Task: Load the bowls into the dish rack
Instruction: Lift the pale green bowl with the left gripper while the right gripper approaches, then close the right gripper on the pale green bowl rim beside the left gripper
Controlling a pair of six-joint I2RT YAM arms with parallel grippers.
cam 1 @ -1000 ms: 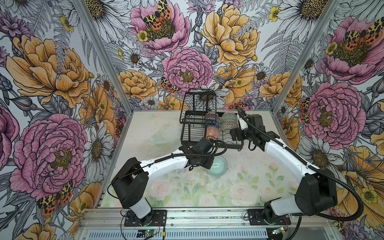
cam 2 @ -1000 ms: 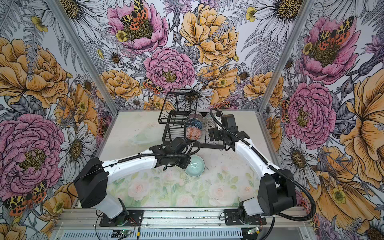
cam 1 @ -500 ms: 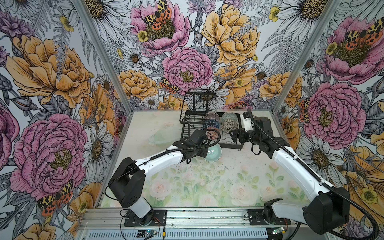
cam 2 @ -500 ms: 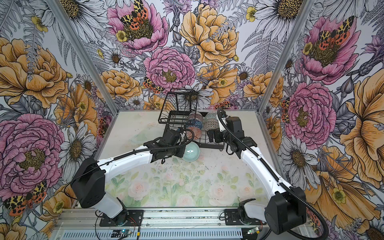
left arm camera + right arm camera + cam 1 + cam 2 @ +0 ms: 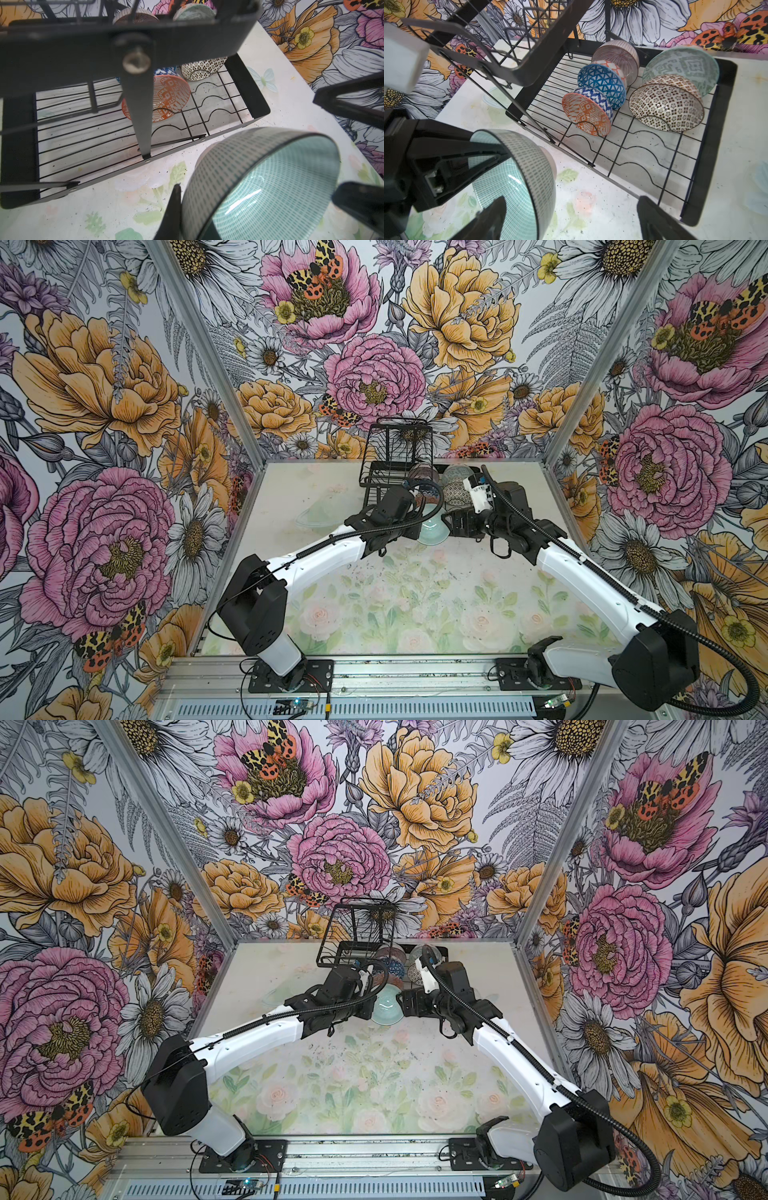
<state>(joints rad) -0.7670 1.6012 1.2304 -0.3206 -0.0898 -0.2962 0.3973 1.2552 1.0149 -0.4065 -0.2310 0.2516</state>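
Last bowl was in transit: left tool (image 5: 417, 531) clenched the teal bowl (image 5: 433, 526); right tool (image 5: 449, 524) gaped empty just beside it. Next, probably, seating it in a free slot of the dish rack (image 5: 710, 149) at twelve o'clock.

Bold floral wallpaper walls (image 5: 124, 385) enclose a pale rose-printed tabletop (image 5: 395, 614) on three sides.

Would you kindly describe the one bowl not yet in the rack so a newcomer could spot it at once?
Find the black wire dish rack at the far side of the table. Before its near edge, the left gripper pinches the rim of a pale teal bowl tipped on edge. It alone is outside the rack, finely dashed.
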